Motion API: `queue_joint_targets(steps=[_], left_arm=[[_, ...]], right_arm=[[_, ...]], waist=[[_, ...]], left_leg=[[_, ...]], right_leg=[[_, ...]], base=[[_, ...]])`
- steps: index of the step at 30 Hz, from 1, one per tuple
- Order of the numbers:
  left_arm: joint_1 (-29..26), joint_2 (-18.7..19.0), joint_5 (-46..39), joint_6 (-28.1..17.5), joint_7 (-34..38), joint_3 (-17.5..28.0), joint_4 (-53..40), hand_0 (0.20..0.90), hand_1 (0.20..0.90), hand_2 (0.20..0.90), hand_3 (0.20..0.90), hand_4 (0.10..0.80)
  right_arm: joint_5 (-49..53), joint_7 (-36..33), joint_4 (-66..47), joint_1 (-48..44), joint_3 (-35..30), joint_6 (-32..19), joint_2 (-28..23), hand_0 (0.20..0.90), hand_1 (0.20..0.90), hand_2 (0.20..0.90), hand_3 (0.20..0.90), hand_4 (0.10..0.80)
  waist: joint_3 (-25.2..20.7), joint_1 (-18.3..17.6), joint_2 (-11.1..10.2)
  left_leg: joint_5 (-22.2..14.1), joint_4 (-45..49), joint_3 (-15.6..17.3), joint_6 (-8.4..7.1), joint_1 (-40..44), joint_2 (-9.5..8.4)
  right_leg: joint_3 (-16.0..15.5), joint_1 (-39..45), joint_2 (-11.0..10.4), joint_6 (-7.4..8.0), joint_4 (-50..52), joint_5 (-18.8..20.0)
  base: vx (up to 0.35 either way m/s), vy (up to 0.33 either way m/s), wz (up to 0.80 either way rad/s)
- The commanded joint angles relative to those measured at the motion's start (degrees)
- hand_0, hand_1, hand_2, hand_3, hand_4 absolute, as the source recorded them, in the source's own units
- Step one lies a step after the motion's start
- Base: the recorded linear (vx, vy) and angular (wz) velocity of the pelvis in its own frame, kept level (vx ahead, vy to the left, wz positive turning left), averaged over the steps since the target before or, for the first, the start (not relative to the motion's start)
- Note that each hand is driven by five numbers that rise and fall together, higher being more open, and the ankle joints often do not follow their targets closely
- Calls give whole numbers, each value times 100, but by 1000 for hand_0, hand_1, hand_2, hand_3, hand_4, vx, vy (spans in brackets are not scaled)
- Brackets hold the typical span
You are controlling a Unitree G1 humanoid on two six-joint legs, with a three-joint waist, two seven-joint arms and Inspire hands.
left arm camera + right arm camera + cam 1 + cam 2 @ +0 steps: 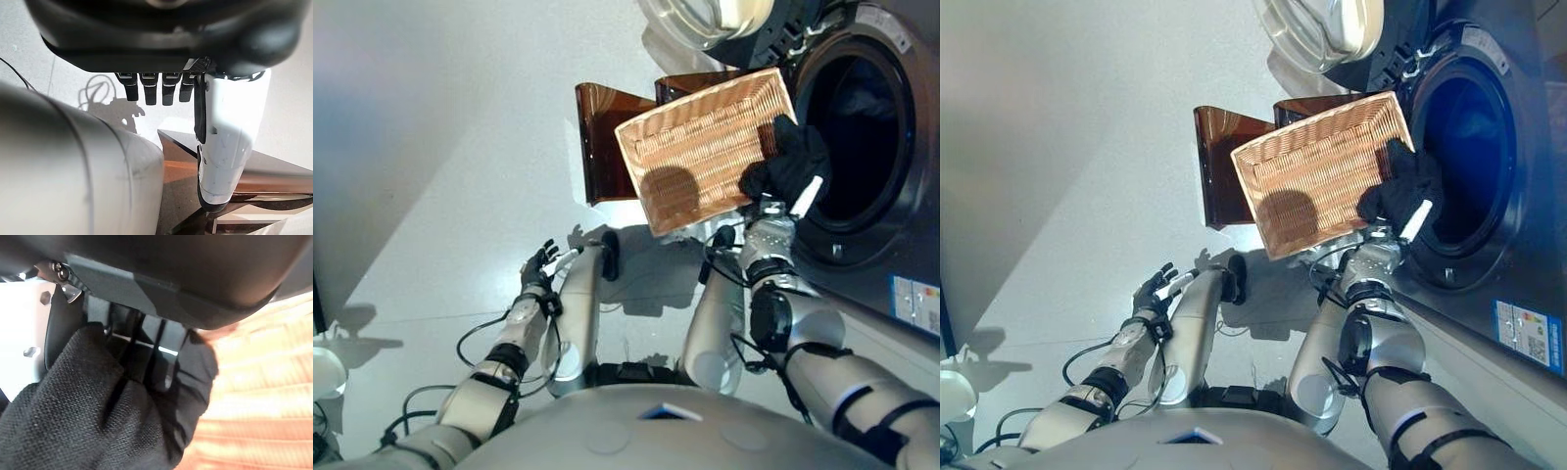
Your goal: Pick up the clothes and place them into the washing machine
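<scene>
Pale floor beside washing machine (862, 147): right hand (773, 201) clutches soft, light black garment (793, 162) over basket (705, 147); left hand (538, 262) relaxed, empty.

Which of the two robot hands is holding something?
The right robot hand, up by the washing machine, grips black cloth over the wicker basket. The left robot hand hangs empty.

Head stereo downward; wrist cameras close.
</scene>
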Motion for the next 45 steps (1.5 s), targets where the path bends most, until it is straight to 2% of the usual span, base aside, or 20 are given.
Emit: queue_joint_targets(steps=[1,5,13,21,22,24,25,26,30,31,32,33,37,40,41,42,44,45], left_arm=[[339,195,64,-187,40,135,34,900,900,900,900,800],[336,165,92,-201,50,208,92,900,900,900,900,800],[441,186,49,-205,45,292,13,900,900,900,900,800],[571,321,111,-164,47,194,-173,900,900,900,900,800],[581,341,127,-156,50,196,-165,900,900,900,900,800],[623,357,111,-155,57,210,-164,900,900,900,900,800],[644,372,127,-149,59,220,-149,900,900,900,900,800],[637,370,128,-148,59,223,-148,900,900,900,900,800],[725,431,145,-139,72,211,-215,900,900,900,900,800],[732,449,161,-134,72,208,-220,900,900,900,900,800],[738,459,168,-135,73,195,-227,900,900,900,900,800],[760,474,165,-135,65,186,-255,900,900,900,900,800],[792,500,174,-134,80,177,-284,900,900,900,900,800],[791,525,200,-121,121,163,-311,900,900,900,900,800],[817,547,212,-126,151,137,-364,900,900,900,900,800],[829,552,226,-118,159,132,-366,900,900,900,900,800],[846,557,223,-117,159,134,-375,900,900,900,900,800],[863,593,235,-119,170,152,-372,900,900,900,900,800]], right_arm=[[-486,136,-522,118,182,-273,-491,200,200,200,200,300],[-433,227,-687,347,190,-331,-257,200,200,200,200,300],[-404,225,-1019,266,79,-530,-364,200,200,200,200,300],[-399,-362,-402,-364,-307,-574,-1275,200,200,200,200,300],[-405,-417,-330,-427,-307,-543,-1350,200,200,200,200,300],[-408,-484,-267,-524,-327,-511,-1473,200,200,200,200,300],[-418,-496,-217,-552,-337,-482,-1538,200,200,200,200,300],[-416,-492,-204,-564,-337,-477,-1547,200,200,200,200,300],[-411,-546,-155,-749,-289,-439,-1770,200,200,200,200,300],[-413,-565,-105,-794,-296,-427,-1832,200,200,200,200,300],[-408,-580,-48,-857,-320,-428,-1930,200,200,200,200,300],[-417,-608,-30,-925,-304,-438,-2011,200,200,200,200,300],[-521,-763,26,-1153,-227,-455,-2261,200,200,200,200,300],[-668,-1011,103,-1452,-146,-471,-2542,200,200,200,200,300],[-766,-1142,21,-1602,-78,-495,-2717,200,200,200,200,300],[-815,-1213,18,-1667,-55,-494,-2799,200,200,200,200,300],[-906,-1276,37,-1717,-15,-461,-2915,200,200,200,200,300],[-1168,-1423,123,-1845,156,-355,-3173,200,200,200,200,300]], waist=[[-160,55,-78],[-206,-22,-171],[-260,-23,-189],[-273,58,-141],[-297,72,-130],[-302,97,-130],[-267,99,-130],[-295,106,-120],[-296,143,-111],[-342,152,-107],[-317,161,-109],[-366,179,-94],[-397,202,-86],[-440,208,-93],[-419,194,-115],[-460,193,-108],[-464,190,-115],[-484,199,-130]], left_leg=[[53,-384,-270,-597,316,318],[65,-511,-226,-596,420,327],[43,-525,-178,-600,424,322],[-119,-113,-215,-598,194,365],[-247,-26,-218,-609,205,400],[-322,85,-243,-615,165,426],[-228,151,-237,-618,80,424],[-327,169,-238,-625,113,442],[-297,306,-235,-644,-27,472],[-413,306,-233,-652,22,491],[-310,343,-238,-652,-73,478],[-443,351,-235,-661,-29,497],[-449,384,-229,-665,-106,494],[-400,340,-210,-661,-160,486],[-279,318,-201,-651,-241,467],[-395,307,-196,-663,-188,485],[-385,294,-196,-661,-198,481],[-372,255,-188,-663,-199,479]], right_leg=[[-20,174,92,-394,351,-498],[-16,265,117,-383,173,-442],[22,257,115,-362,135,-421],[98,-4,149,-432,600,-618],[105,-3,163,-422,712,-751],[103,-50,180,-437,836,-836],[108,-116,174,-468,858,-749],[109,-95,184,-449,902,-849],[101,-262,192,-484,1040,-841],[99,-235,204,-461,1081,-963],[107,-300,196,-486,1069,-851],[98,-287,212,-462,1140,-999],[115,-365,223,-465,1183,-1010],[127,-445,223,-460,1149,-963],[140,-508,220,-476,1087,-832],[146,-477,230,-448,1126,-958],[156,-489,224,-445,1118,-954],[164,-511,219,-442,1104,-939]], base=[[19,-3,-7],[20,2,-3],[4,2,0],[-2,-10,-3],[48,-29,-7],[-9,-34,-4],[-8,-27,-4],[-24,-35,-1],[-40,-27,-1],[0,0,0],[86,-26,-1],[0,0,0],[23,-3,0],[-33,5,0],[0,0,0],[0,0,0],[50,0,0],[0,0,0]])
